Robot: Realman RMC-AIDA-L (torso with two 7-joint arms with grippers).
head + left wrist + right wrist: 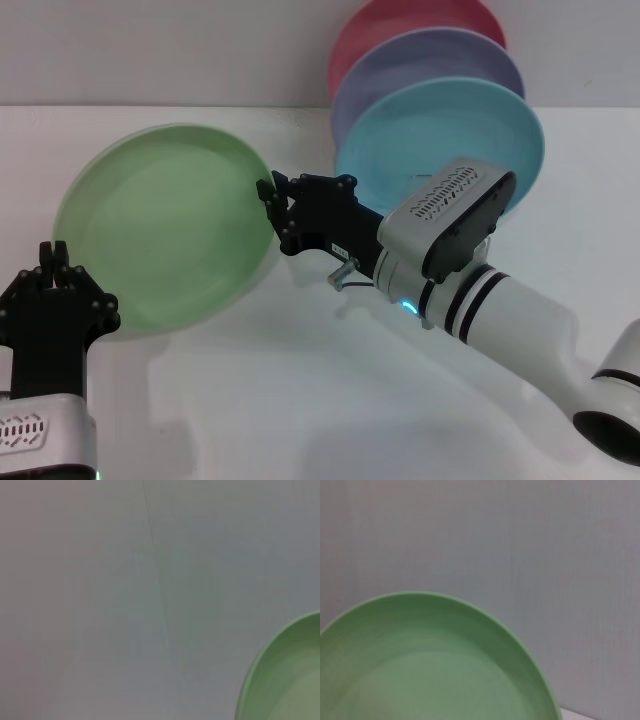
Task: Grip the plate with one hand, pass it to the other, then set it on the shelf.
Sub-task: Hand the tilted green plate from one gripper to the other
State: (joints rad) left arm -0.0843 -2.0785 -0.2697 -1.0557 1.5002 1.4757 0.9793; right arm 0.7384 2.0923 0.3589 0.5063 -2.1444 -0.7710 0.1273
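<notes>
Holding the centre-left of the head view, the green plate is tilted up, its face toward the camera. The right gripper has its fingers closed on the plate's right rim. The left gripper sits at the lower left rim; its fingers look closed around the edge there, though the contact itself is hard to see. So the plate seems to be in the handover, with both grippers on it.

Behind it, in the upper right, three more plates stand in a row: turquoise, lavender and red. The shelf under them is hidden.

To do this step well, I think one gripper should only let go when the other has a firm hold. The plate should stay steady, and the free rim must keep away from the turquoise plate close behind.
</notes>
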